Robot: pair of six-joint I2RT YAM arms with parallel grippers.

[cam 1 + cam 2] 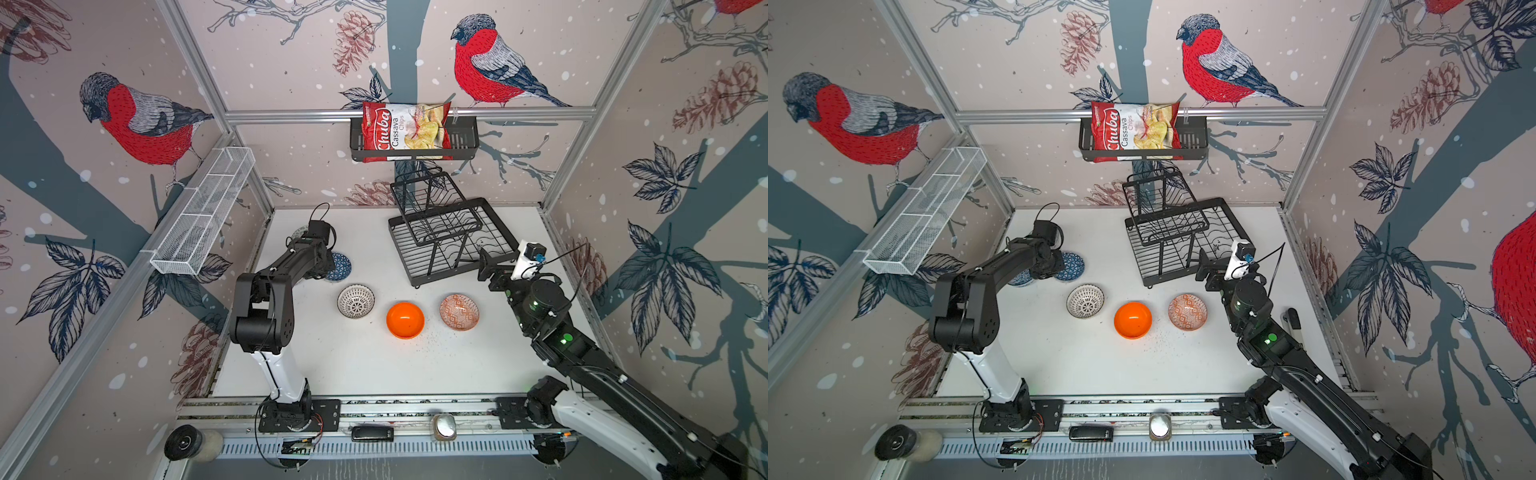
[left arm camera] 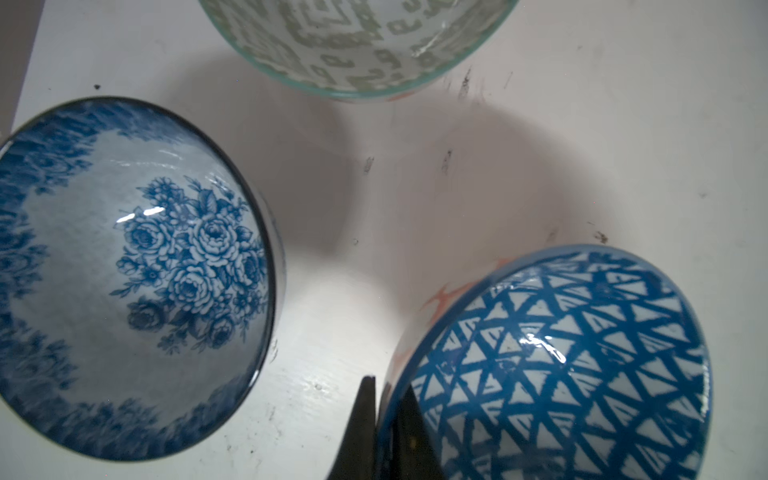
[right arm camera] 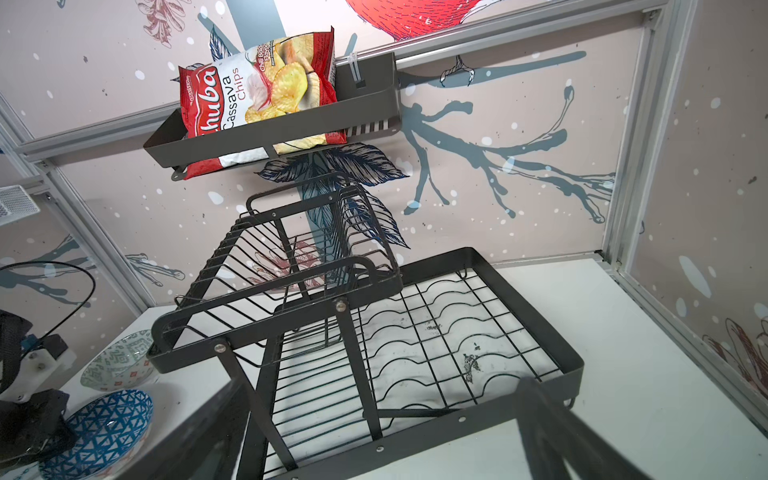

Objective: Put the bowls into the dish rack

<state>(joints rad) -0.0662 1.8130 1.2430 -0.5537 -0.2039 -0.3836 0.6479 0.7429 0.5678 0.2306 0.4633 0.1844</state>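
L gripper [image 2: 384, 388] is clenched on the rim of the blue triangle bowl [image 2: 561, 365], far left; floral bowl [image 2: 133, 282] and grey-green bowl [image 2: 357, 41] stand near it. I see R gripper [image 1: 485, 261] released at the near-right edge of the dish rack [image 1: 490, 210]. Lined bowl [image 1: 355, 301], orange bowl [image 1: 405, 320] and red-patterned bowl [image 1: 459, 311] sit mid-table, outside the rack. Wall basket [image 1: 465, 139] holds a chips bag [image 1: 405, 126].

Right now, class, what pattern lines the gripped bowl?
Blue triangles on white; bowl shows best in left wrist view.
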